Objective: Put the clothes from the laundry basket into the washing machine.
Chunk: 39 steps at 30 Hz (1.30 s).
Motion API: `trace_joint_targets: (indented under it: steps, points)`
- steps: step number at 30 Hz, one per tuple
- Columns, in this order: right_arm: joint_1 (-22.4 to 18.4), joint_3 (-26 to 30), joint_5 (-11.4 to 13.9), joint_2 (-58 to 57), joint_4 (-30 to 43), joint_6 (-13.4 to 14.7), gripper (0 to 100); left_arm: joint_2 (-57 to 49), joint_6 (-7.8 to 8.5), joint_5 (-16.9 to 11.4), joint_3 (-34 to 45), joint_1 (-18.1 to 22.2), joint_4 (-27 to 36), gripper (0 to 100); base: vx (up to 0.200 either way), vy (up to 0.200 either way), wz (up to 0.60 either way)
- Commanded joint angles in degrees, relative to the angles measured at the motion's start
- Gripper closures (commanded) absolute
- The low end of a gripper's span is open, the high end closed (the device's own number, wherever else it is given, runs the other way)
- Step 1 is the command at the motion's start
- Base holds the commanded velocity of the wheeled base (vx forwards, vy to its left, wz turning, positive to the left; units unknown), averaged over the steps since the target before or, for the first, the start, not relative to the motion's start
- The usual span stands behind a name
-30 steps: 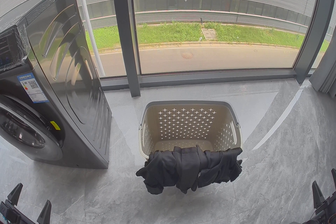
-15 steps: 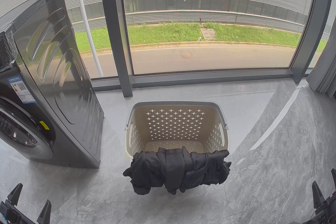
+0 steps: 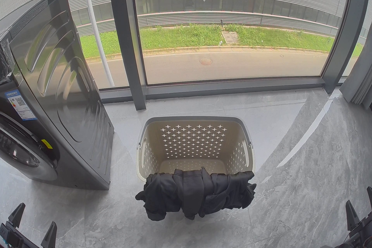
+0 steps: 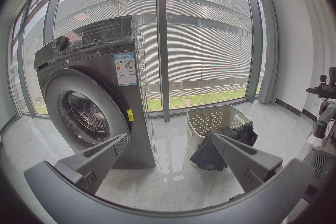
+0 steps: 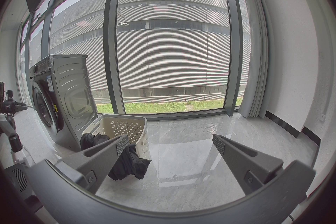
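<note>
A beige laundry basket (image 3: 193,119) stands on the floor straight ahead, with black clothes (image 3: 193,192) draped over its near rim and hanging down outside. To its left is the dark grey washing machine (image 3: 58,86), its round front door (image 4: 84,116) facing away from the basket. My left gripper (image 3: 35,221) is low at the near left, open and holding nothing. My right gripper (image 3: 359,202) is low at the near right, also open. From the left wrist, the left gripper (image 4: 169,139) frames the machine (image 4: 94,70) and basket (image 4: 210,118). Past the right gripper (image 5: 169,140) are the basket (image 5: 122,126) and clothes (image 5: 129,163).
A floor-to-ceiling window with a dark pillar (image 3: 124,28) runs behind the basket and machine. A grey curtain (image 3: 358,78) hangs at the far right. The marble floor (image 3: 310,163) is bare right of the basket and between it and my grippers.
The whole head view has shifted, so the camera moved: basket and machine now sit further left in the picture. Both grippers stay open at the bottom corners.
</note>
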Motion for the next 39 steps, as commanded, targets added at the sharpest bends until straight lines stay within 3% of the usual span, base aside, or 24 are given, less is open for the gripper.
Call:
trace_joint_targets:
  steps: [1, 9, 15, 24, 30, 39]
  points:
    - [0.0, 1.0, 0.0, -1.0, 0.0, 0.0, 0, -1.0, -0.01, 0.0, 1.0, 0.0, 0.0, 0, 0.0, 0.0, 0.0]
    - [0.1, 1.0, 0.0, -1.0, 0.0, 0.0, 0, -1.0, -0.01, -0.1, 1.0, 0.0, 0.0, 0, 0.0, 0.0, 0.0]
    - [0.0, 1.0, 0.0, -1.0, 0.0, 0.0, 0, -1.0, -0.01, -0.1, 1.0, 0.0, 0.0, 0, 0.2, 0.0, 0.0]
    - [0.0, 1.0, 0.0, -1.0, 0.0, 0.0, 0, -1.0, -0.01, 0.0, 1.0, 0.0, 0.0, 0, 0.0, 0.0, 0.0]
    - [0.0, 1.0, -0.1, -1.0, 0.0, 0.0, 0, -1.0, -0.1, 0.0, 1.0, 0.0, 0.0, 0, 0.2, 0.0, 0.0]
    - [0.0, 1.0, 0.0, -1.0, 0.0, 0.0, 0, -1.0, -0.1, 0.0, 1.0, 0.0, 0.0, 0, 0.0, 0.0, 0.0]
